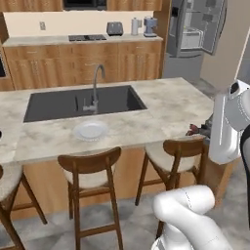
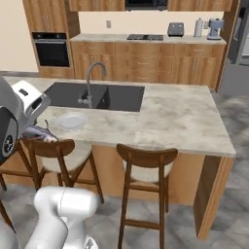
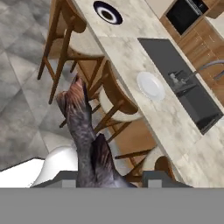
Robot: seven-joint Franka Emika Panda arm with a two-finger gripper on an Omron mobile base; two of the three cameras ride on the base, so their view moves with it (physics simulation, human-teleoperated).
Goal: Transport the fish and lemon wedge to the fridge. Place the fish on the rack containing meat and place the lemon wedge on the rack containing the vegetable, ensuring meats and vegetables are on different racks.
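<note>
Left base view: the fridge (image 1: 194,30) stands far right with a door open; a white plate (image 1: 90,130) lies on the island counter (image 1: 171,105) near the sink (image 1: 83,102).
Right base view: the fish (image 2: 39,133) shows beside the arm at the left, off the counter's near edge.
Hand view: the gripper (image 3: 107,179) is clamped on the fish's body, its tail pointing away above the stools (image 3: 116,103); a navy white-rimmed plate (image 3: 107,12) sits far along the counter.

White plate (image 1: 90,130) beside sink (image 1: 83,102); stools (image 1: 90,168) below.
</note>
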